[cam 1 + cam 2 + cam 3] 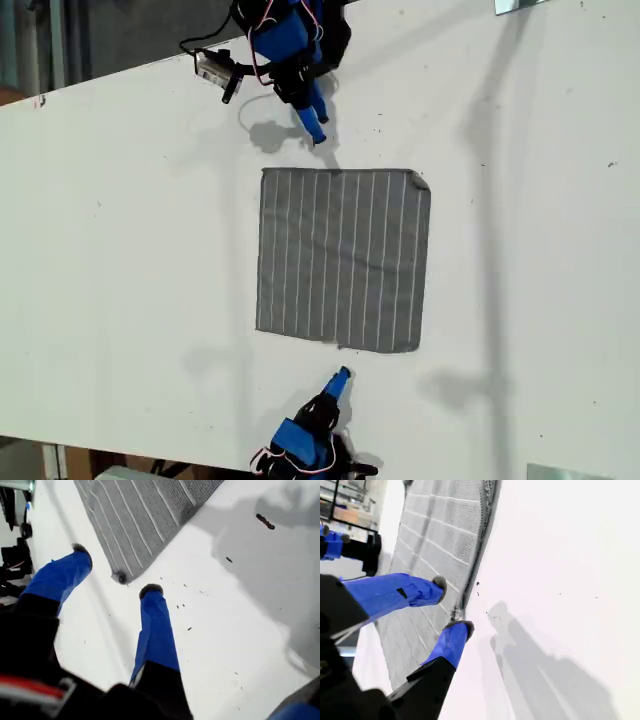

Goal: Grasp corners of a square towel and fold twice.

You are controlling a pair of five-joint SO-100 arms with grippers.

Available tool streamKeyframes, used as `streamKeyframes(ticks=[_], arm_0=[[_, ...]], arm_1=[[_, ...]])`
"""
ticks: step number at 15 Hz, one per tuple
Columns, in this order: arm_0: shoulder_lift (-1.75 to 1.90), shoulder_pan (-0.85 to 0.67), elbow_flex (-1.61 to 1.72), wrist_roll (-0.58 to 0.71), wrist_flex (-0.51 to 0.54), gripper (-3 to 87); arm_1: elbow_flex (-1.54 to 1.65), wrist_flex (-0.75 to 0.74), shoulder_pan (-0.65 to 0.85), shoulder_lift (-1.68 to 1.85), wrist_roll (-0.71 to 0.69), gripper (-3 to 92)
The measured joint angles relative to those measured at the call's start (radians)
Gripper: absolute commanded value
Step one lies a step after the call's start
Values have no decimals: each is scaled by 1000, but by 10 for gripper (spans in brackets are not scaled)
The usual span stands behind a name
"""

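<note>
The white table (120, 250) carries the grey square towel (343, 259) with thin pale stripes, spread flat mid-table. My first gripper (116, 575) is parted and empty beside a corner (120, 576); my second gripper (454, 603) straddles the edge, gaping, empty. Both corners should be pinched together.

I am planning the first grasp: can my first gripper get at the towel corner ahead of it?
Probably yes. My first gripper is open, a corner of the square towel lies flat just ahead of its jaws, and nothing covers it.

Square towel (343, 258): matt grey woven cloth, ribbed. Table (120, 250): smooth white, slight sheen.
</note>
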Motion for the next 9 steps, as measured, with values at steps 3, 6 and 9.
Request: streamKeyframes(ticks=[3, 6, 9], arm_0=[[0, 0, 0, 0, 0, 140], [0, 0, 0, 0, 0, 140], [0, -25, 0, 9, 0, 140]], arm_1=[[0, 0, 0, 0, 0, 248], [0, 0, 0, 0, 0, 247], [0, 0, 71, 0, 0, 259]])
